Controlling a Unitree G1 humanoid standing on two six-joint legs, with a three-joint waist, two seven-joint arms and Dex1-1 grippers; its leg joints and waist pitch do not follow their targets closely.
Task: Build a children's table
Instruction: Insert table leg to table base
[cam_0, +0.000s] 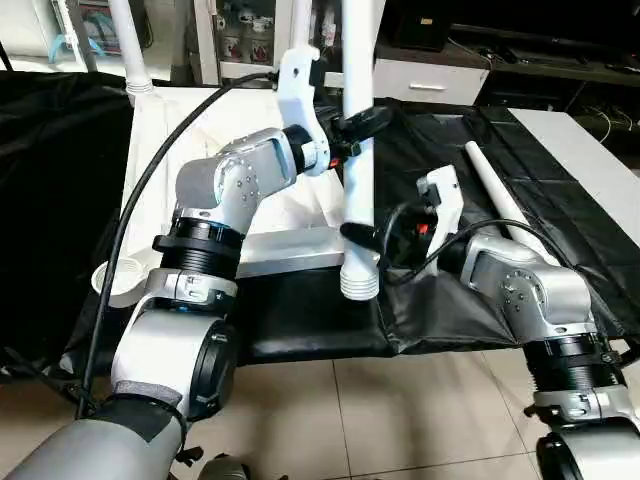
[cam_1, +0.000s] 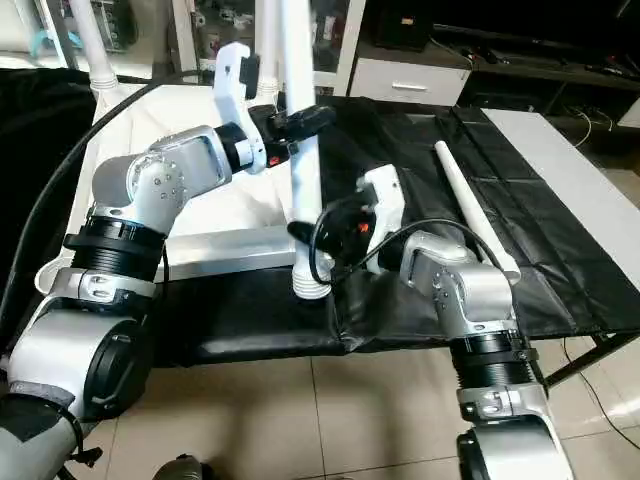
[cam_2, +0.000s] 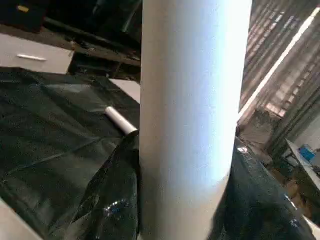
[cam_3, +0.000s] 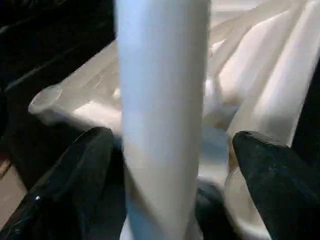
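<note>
- The held leg (cam_0: 358, 150), a long white tube, stands nearly upright in the centre of the head views, its ribbed threaded end (cam_0: 359, 283) at the bottom, hanging just past the near edge of the tabletop.
- The left gripper (cam_0: 352, 128) is clamped on this leg around mid-height, in the upper centre of the frame; its black fingers wrap the tube from the left side, and in the left wrist view the tube stands close up across the middle of the picture.
- The right gripper (cam_0: 365, 240) sits lower on the same leg, just above the threaded end. Its two black fingers (cam_3: 75, 185) stand wide apart on either side of the tube, with gaps visible between the pads and the plastic, so it brackets the leg without pinching it.
- The tabletop (cam_0: 200, 150) lies upside down on the left half of the frame, ribbed underside up, with a round corner socket (cam_0: 108, 277) at its near left corner.
- A fitted leg (cam_0: 128, 45) rises from the tabletop's far left corner at the upper left.
- A loose leg (cam_0: 495, 190) lies flat on the black sheet (cam_0: 560, 200) right of centre, well apart from the tabletop.
- The sheet covers the work surface; a tiled floor (cam_0: 400, 420) shows along the bottom.
</note>
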